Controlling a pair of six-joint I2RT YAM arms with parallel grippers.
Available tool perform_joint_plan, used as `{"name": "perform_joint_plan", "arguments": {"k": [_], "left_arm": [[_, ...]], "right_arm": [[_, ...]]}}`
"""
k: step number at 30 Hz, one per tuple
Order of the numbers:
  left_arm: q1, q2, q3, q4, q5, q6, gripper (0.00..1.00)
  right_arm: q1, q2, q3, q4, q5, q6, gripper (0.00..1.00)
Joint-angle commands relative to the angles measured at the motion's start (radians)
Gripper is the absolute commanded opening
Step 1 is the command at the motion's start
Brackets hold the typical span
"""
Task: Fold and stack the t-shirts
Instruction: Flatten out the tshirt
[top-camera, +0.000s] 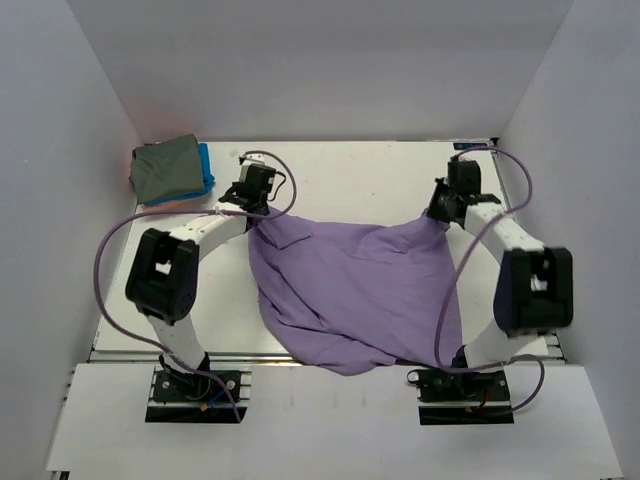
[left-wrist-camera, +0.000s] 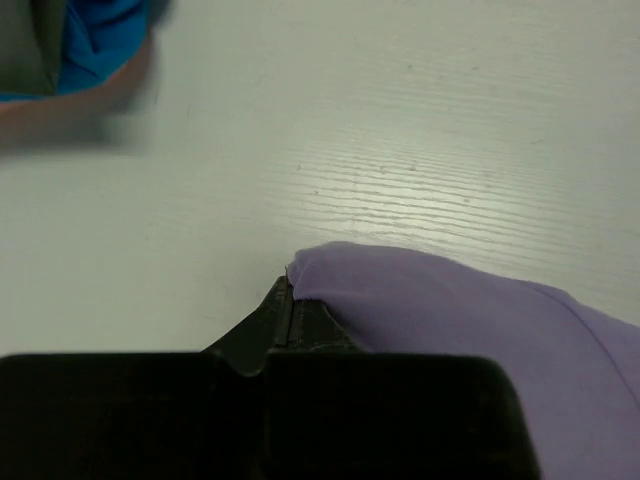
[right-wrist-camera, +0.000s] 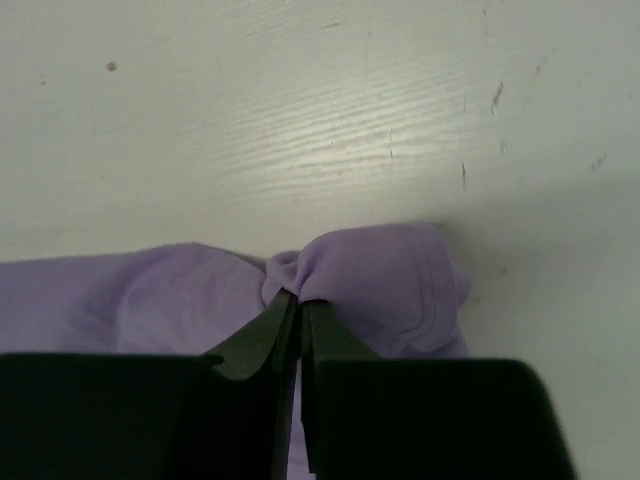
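Note:
The lavender-purple t-shirt (top-camera: 350, 290) lies spread and rumpled across the middle of the table, its near edge hanging over the table's front. My left gripper (top-camera: 262, 212) is shut on the shirt's far left corner (left-wrist-camera: 400, 290). My right gripper (top-camera: 438, 218) is shut on its far right corner, a bunched knot of cloth (right-wrist-camera: 370, 270). Both pinch the cloth a little above the table. A folded stack sits at the far left corner: the olive-grey shirt (top-camera: 165, 168) on top, the bright blue one (top-camera: 206, 165) under it, a salmon-pink edge (top-camera: 134, 170) at its left.
White walls close in the table on the left, back and right. The folded stack (left-wrist-camera: 70, 50) shows blurred at the top left of the left wrist view. Purple cables loop beside both arms. The arm bases (top-camera: 195, 385) stand at the near edge.

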Motion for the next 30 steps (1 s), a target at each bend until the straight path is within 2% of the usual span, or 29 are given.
{"name": "perform_joint_plan", "arguments": {"k": [1,2,3,4,6,12,16,20,28,30], "left_arm": [[0.047,0.035,0.105,0.035,0.058,-0.068,0.00],[0.061,0.057,0.116,0.035,0.076,-0.068,0.00],[0.061,0.074,0.142,0.035,0.086,-0.068,0.00],[0.073,0.094,0.154,0.021,0.095,-0.068,0.00],[0.084,0.135,0.176,-0.013,0.104,-0.077,0.00],[0.125,0.148,0.153,-0.013,0.146,-0.095,0.00],[0.134,0.126,0.107,0.007,0.155,-0.095,0.00],[0.156,0.135,0.098,-0.011,0.155,-0.105,0.00],[0.185,0.136,0.058,0.019,0.190,-0.102,0.00],[0.185,0.136,0.044,0.044,0.201,-0.091,0.00]], "right_arm": [[-0.004,0.153,0.201,0.066,-0.008,-0.050,0.11],[-0.003,0.201,0.226,0.049,-0.006,-0.047,0.25],[-0.006,0.221,0.279,0.028,-0.009,-0.050,0.53],[-0.006,0.248,0.289,0.020,-0.025,-0.052,0.68],[-0.006,0.261,0.309,-0.005,-0.022,-0.049,0.89],[-0.012,0.166,0.243,-0.130,0.093,0.028,0.90],[-0.033,0.046,0.052,-0.284,0.202,0.157,0.90],[-0.061,-0.061,-0.090,-0.333,0.208,0.267,0.90],[-0.087,-0.133,-0.234,-0.339,0.210,0.310,0.83],[-0.119,-0.132,-0.253,-0.316,0.221,0.297,0.78]]}}
